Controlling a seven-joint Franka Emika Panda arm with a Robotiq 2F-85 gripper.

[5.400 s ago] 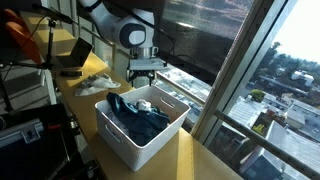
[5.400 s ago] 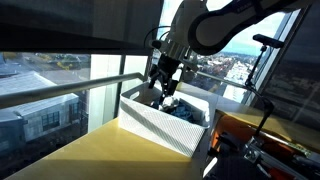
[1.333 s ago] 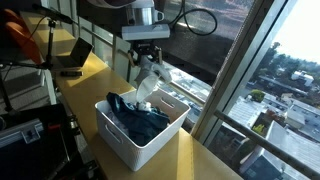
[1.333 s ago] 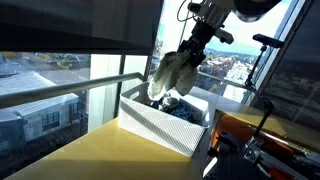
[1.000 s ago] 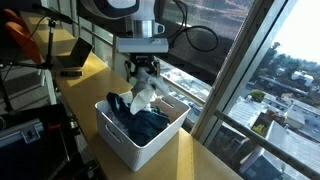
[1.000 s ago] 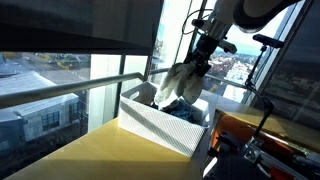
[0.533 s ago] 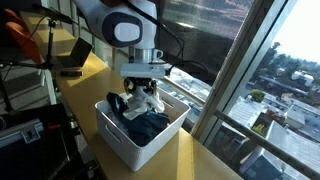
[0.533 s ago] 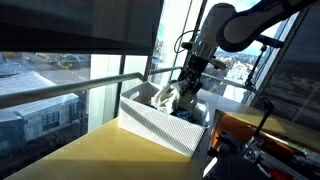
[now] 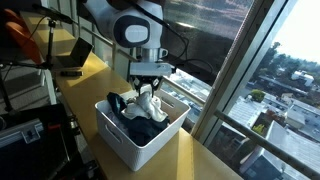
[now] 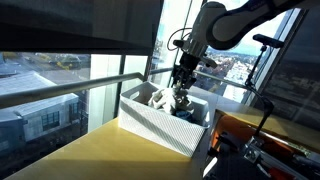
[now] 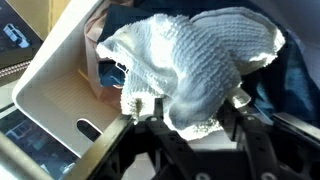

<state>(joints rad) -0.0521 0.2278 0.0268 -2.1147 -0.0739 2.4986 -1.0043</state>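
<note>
**Item:** white knitted cloth [image 11: 190, 60], crumpled on top of dark garments [image 9: 135, 120] inside the white bin [image 9: 128, 142].

**Location:** the bin stands on the wooden counter [image 9: 190, 160], beside the window.

**End effector** [image 11: 185, 108]: low over the bin, fingers apart and astride the cloth, with no firm pinch evident.

**Status, as judged:** the cloth is delivered into the bin and its release is all but done. Outstanding: the end effector is not yet lifted clear of the cloth.
</note>
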